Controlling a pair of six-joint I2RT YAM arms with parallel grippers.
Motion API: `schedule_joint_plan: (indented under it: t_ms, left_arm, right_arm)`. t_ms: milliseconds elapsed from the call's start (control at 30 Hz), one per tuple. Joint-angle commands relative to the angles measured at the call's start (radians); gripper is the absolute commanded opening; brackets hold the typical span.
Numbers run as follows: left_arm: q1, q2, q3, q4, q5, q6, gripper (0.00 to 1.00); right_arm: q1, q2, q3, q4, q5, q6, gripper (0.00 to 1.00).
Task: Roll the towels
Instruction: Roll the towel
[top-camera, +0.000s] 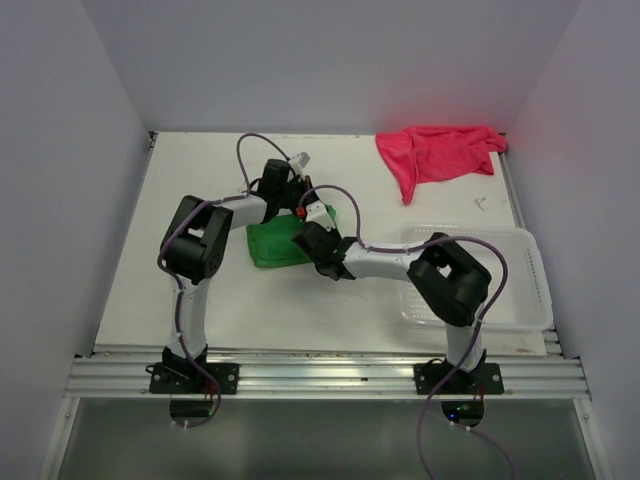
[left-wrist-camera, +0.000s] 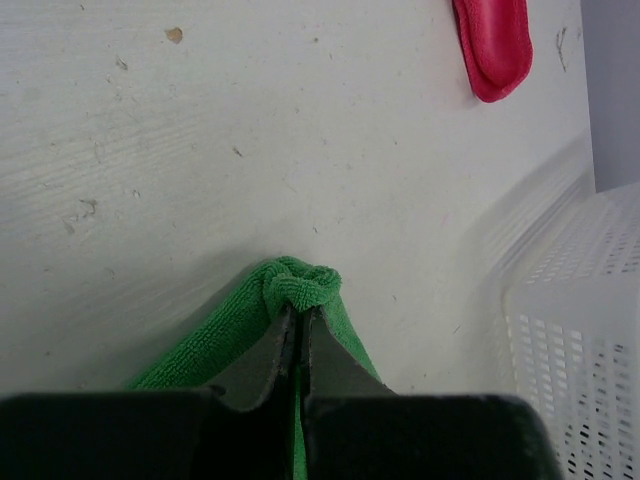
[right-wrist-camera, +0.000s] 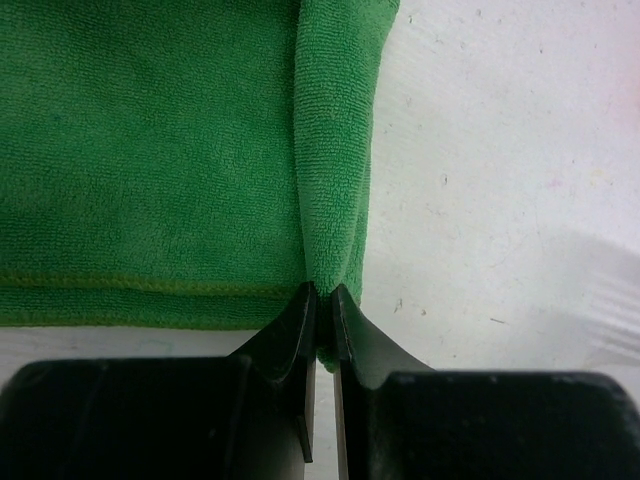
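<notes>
A bright green towel (top-camera: 272, 243) lies folded at the table's middle, partly under both wrists. My left gripper (left-wrist-camera: 298, 312) is shut on its bunched far corner (left-wrist-camera: 300, 285). Along the towel's right edge a fold (right-wrist-camera: 335, 150) stands up, and my right gripper (right-wrist-camera: 322, 297) is shut on the near end of that fold. In the top view the left gripper (top-camera: 300, 205) sits at the towel's far right corner and the right gripper (top-camera: 305, 238) just nearer. The pink-red towel (top-camera: 435, 152) lies crumpled at the far right, also seen as a pink-red towel tip (left-wrist-camera: 492, 45).
A clear plastic mesh basket (top-camera: 520, 262) stands on the right side of the table, partly under the right arm, and shows as a white basket wall (left-wrist-camera: 575, 340) close to the left gripper. White walls enclose the table on three sides.
</notes>
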Motion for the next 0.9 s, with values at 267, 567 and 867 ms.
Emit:
schedule_joint_plan:
  t_ms: [267,567,867]
  left_arm:
    - [0.029,-0.028,-0.004,0.053,-0.075,0.068,0.0]
    - [0.029,-0.022,-0.011,0.048,-0.086,0.104,0.0]
    - [0.025,-0.024,-0.031,0.057,-0.087,0.113,0.0]
  right_arm:
    - [-0.004,0.026,0.04,-0.067,-0.059,0.095,0.12]
    - [-0.035,-0.055,0.017,-0.071,-0.117,0.141,0.23]
    - [-0.111,-0.176,-0.027,-0.042,-0.254,0.225,0.34]
